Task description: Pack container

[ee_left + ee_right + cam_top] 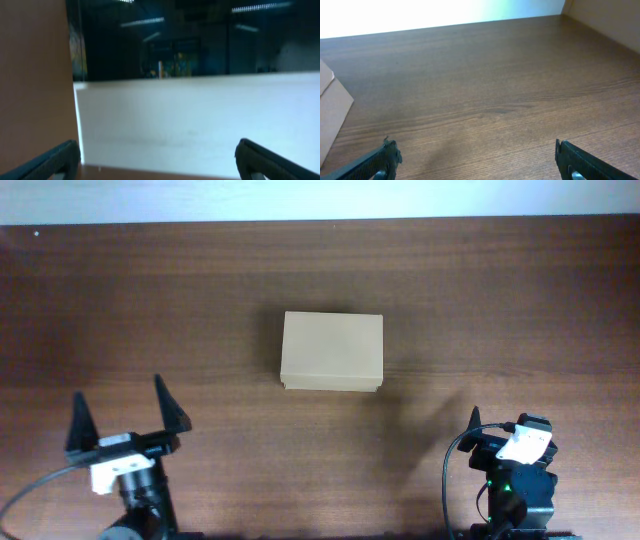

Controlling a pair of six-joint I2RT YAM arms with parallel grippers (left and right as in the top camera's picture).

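The container [332, 351] is a plain tan cardboard box with its lid shut, lying flat at the middle of the table. One corner of it shows at the left edge of the right wrist view [331, 107]. My left gripper [124, 414] is open and empty near the front left, well short of the box. In the left wrist view its fingers [159, 160] are spread wide and the box is out of view. My right gripper [477, 161] is open and empty over bare wood. Its arm [516, 452] sits at the front right, away from the box.
The dark wooden table [480, 300] runs to a pale wall at the back. In the left wrist view a brown panel [32, 75] stands at the left, with a pale surface and a dark room beyond.
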